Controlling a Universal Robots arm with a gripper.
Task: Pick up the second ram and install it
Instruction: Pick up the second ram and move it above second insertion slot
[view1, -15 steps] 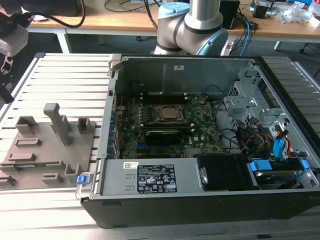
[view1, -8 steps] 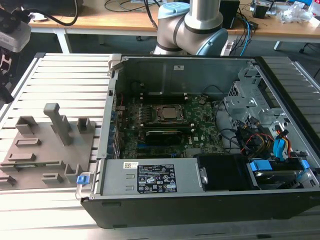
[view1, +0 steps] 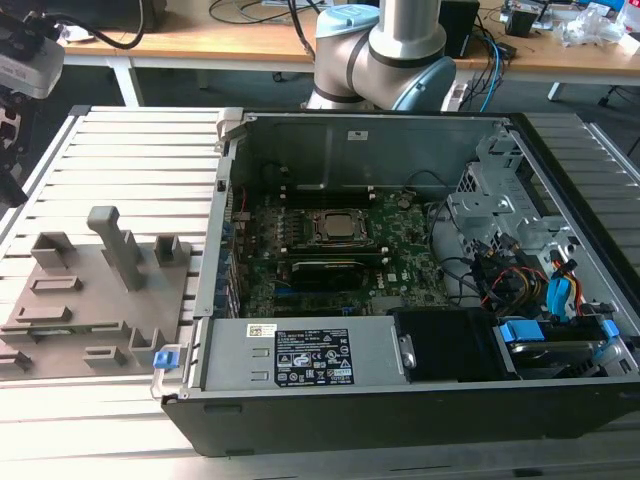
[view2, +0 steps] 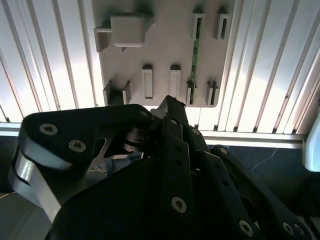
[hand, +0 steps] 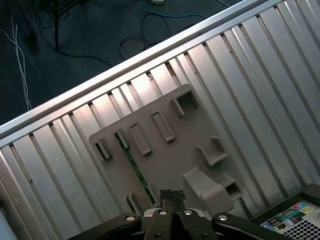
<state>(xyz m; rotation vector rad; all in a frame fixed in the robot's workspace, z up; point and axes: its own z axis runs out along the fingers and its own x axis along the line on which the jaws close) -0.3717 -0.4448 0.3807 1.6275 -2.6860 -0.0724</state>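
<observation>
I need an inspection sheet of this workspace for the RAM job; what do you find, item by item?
Surface: slatted metal table, carrying a grey holder plate and an open computer case.
Job's things: second ram stands on edge in the holder plate's slots, not gripped.
Clutter: nothing seen.
Grippers: gripper shut, empty, over the holder plate.
Cables: coloured wires inside the case; loose cables on the floor.
Surroundings: wooden bench behind; arm base.
</observation>
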